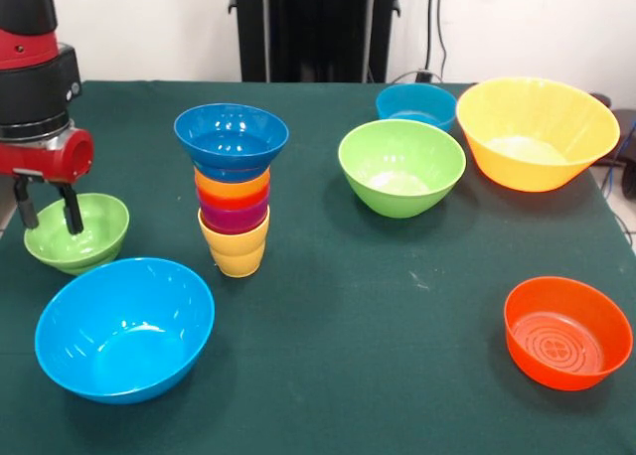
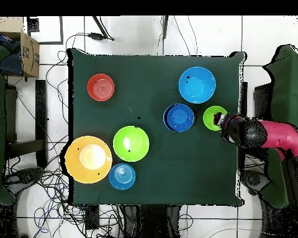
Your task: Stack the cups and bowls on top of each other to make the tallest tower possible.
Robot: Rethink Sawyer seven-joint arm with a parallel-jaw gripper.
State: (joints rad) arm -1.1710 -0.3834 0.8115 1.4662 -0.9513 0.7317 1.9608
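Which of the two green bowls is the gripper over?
The small green bowl at the table edge, under the gripper; the larger green bowl sits mid-table.

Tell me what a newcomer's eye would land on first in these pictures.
First, the tower left of the table's centre in the front view: a yellow cup at the base, colours nested above, a dark blue bowl on top. Next, the claw, open, hanging over the small green bowl at the left edge, beside the large light blue bowl.
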